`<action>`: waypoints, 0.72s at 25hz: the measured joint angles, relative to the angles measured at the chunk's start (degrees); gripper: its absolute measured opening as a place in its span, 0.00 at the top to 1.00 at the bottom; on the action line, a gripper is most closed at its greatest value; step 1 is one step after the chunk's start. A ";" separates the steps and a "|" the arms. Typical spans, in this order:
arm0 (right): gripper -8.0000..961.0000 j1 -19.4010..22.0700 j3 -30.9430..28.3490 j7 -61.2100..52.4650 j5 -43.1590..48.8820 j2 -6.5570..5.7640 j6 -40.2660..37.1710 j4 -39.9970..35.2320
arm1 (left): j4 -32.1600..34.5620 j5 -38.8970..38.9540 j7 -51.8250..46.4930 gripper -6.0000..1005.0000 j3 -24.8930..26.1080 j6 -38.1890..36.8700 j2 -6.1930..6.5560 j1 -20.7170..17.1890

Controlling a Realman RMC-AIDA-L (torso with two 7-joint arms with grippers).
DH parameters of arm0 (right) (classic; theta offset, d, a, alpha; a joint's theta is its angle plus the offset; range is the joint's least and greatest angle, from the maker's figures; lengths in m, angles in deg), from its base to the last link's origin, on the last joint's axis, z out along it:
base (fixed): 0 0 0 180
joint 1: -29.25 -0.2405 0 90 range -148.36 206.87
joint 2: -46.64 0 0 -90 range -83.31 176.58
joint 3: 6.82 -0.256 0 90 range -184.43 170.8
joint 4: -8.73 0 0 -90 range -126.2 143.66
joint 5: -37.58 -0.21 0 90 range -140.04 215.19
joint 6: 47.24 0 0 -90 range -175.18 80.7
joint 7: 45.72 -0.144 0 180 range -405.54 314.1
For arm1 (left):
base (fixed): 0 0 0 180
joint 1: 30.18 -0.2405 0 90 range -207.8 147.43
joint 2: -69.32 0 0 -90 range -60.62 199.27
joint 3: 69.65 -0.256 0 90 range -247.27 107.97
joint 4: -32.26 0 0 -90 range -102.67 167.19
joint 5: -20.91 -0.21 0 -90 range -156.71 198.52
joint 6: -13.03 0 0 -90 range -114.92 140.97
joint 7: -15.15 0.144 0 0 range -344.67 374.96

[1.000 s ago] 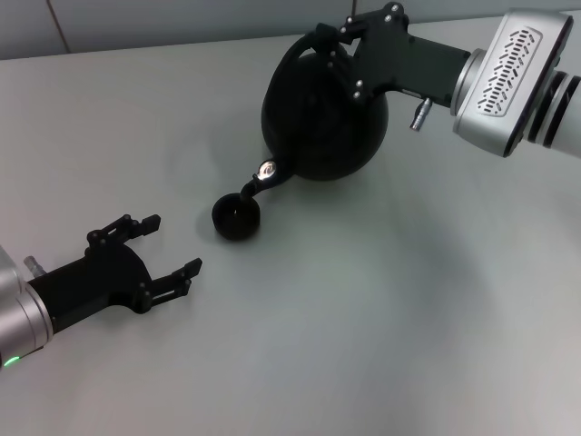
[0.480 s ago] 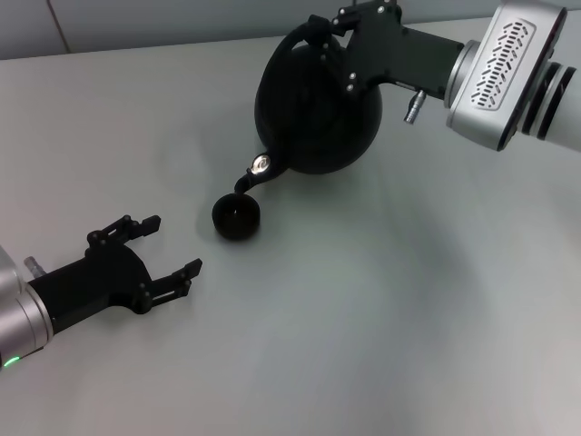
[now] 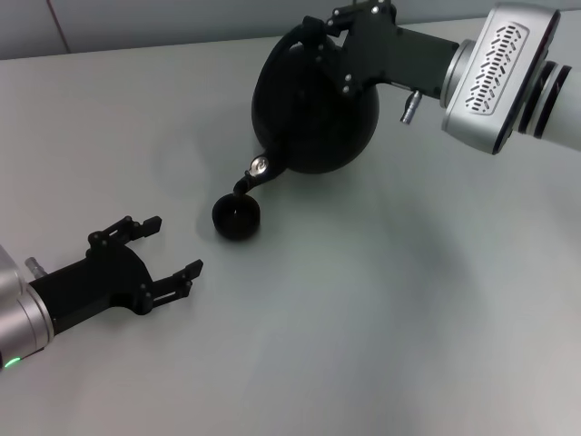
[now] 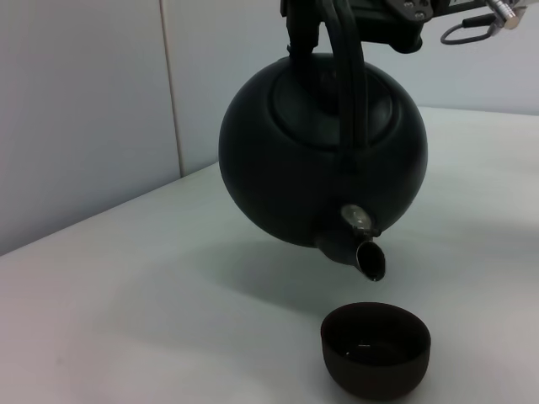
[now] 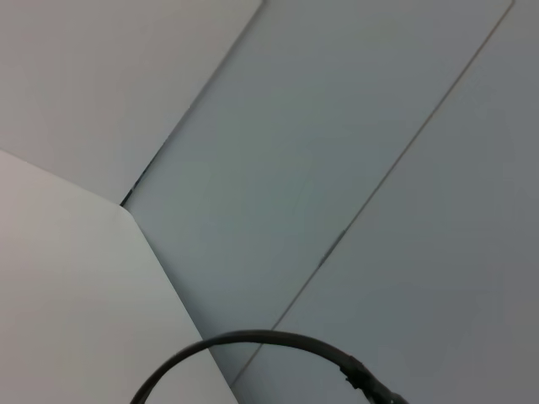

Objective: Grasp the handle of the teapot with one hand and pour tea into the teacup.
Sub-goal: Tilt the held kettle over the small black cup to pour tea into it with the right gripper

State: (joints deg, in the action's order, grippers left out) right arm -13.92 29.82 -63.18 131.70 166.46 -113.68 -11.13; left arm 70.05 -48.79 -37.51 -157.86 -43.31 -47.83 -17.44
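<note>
The left hand (image 3: pixel 162 256) rests nearest on the grey worktop (image 3: pixel 381 309), fingers spread and empty; just beyond it stands the teacup (image 3: pixel 236 217); above that, the teapot (image 3: pixel 313 113) hangs tilted in the air, spout over the cup; the right hand (image 3: pixel 340 41) is clamped on the handle (image 3: pixel 292 41) at the top; the left wrist view alone shows the gap between spout and teacup; the right wrist view shows only wall panels, a white surface and a cable.

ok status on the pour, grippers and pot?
Right gripper shut on handle, teapot lifted and tilted, spout over teacup. Left gripper open, idle beside the cup. Nothing in the way.
</note>
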 joint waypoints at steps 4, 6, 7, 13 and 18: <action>0.91 -0.19 0.06 1.02 0.00 0.02 0.05 0.03 | 0.00 0.00 0.00 0.16 0.03 0.00 0.00 0.00; 0.91 -0.29 0.14 1.22 0.00 0.03 0.09 0.06 | 0.00 0.00 0.00 0.16 0.04 0.00 0.00 0.00; 0.91 -0.32 0.29 1.24 0.00 0.04 0.11 0.06 | 0.00 0.00 0.00 0.16 0.04 0.00 0.00 0.00; 0.91 -0.42 1.61 1.94 0.00 0.06 0.30 0.02 | -0.08 0.00 0.03 0.16 0.06 0.00 0.00 0.00; 0.91 -0.59 1.64 3.09 0.00 0.06 0.96 0.16 | -0.09 0.01 0.08 0.16 0.09 0.00 0.00 0.00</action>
State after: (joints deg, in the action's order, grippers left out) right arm -14.51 31.45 -60.10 131.70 166.52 -112.73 -10.98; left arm 69.96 -48.79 -37.43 -157.76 -43.31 -47.83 -17.44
